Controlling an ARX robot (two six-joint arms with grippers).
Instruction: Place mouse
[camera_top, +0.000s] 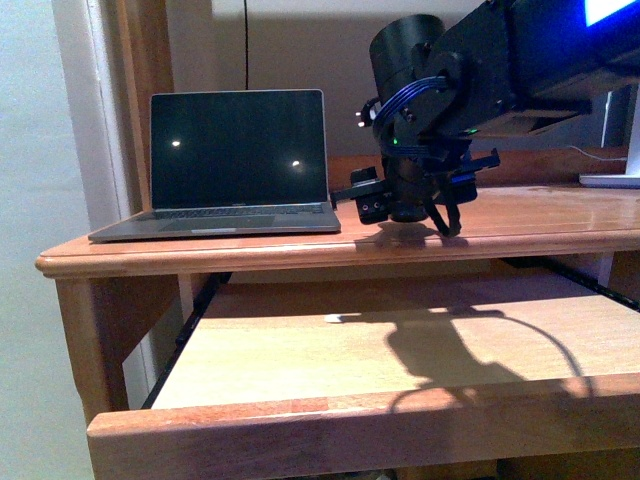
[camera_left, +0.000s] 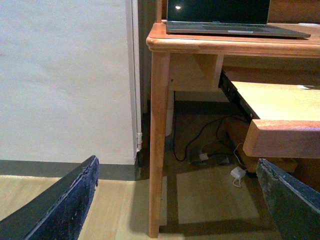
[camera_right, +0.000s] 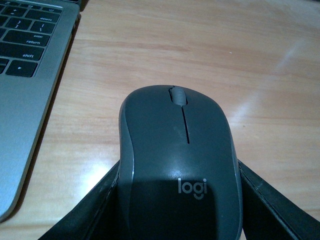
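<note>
Black right arm (camera_top: 500, 60), cylindrical motor housing (camera_top: 405, 50), blue cables (camera_top: 405, 95), small green light (camera_top: 395, 141); left fingers (camera_left: 65, 205) dark, rough-textured

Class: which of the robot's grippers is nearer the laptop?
Right. The right gripper, holding the mouse, hangs over the desk just beside the laptop's right edge; the left gripper is low, below the desk's top, off its left side.

mouse (camera_right: 180, 170) — "logi" on its back | laptop (camera_right: 25, 55) keys — "delete", "return", "shift"
</note>
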